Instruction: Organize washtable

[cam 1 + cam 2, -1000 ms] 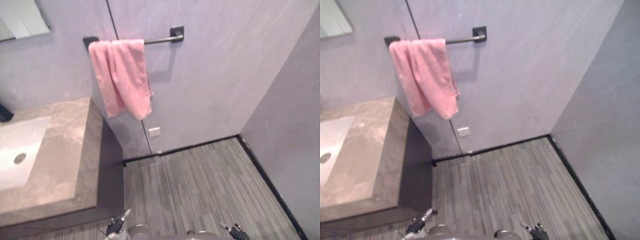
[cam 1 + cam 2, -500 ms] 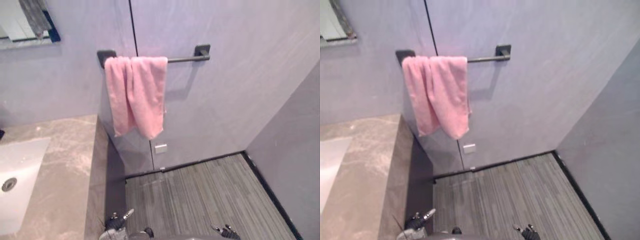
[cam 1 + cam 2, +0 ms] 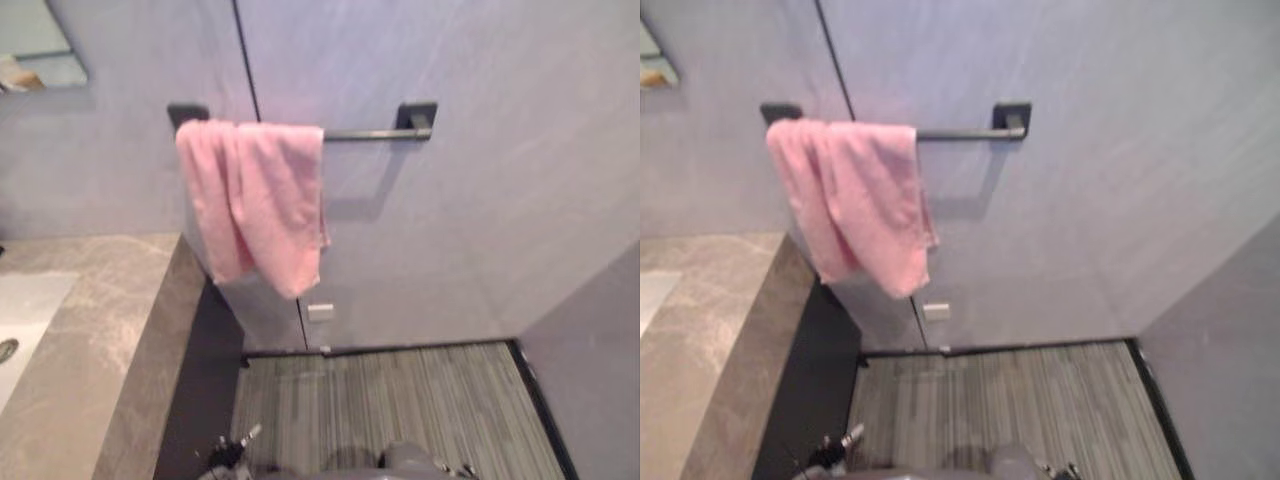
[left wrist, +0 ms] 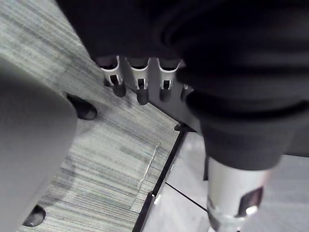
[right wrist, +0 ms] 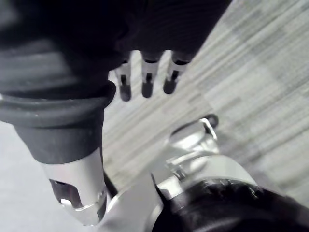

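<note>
A pink towel (image 3: 258, 210) hangs bunched over the left end of a dark wall rail (image 3: 365, 132). The brown stone washtable (image 3: 110, 360) runs along the left, with a white basin (image 3: 25, 305) sunk into it. My left hand (image 4: 139, 86) hangs low beside me over the striped floor, fingers straight and empty; its fingertips (image 3: 236, 448) peek in at the bottom of the left eye view. My right hand (image 5: 145, 81) also hangs low with relaxed fingers, holding nothing.
A mirror corner (image 3: 35, 50) shows at the upper left. A small white plate (image 3: 320, 312) sits on the wall under the towel. Grey striped floor (image 3: 400, 400) lies between the washtable and the right side wall (image 3: 600, 340).
The whole picture has shifted, so the camera has moved: less of the basin shows now and the rail sits lower. The towel stays as it was; both hands have moved along with the camera.
</note>
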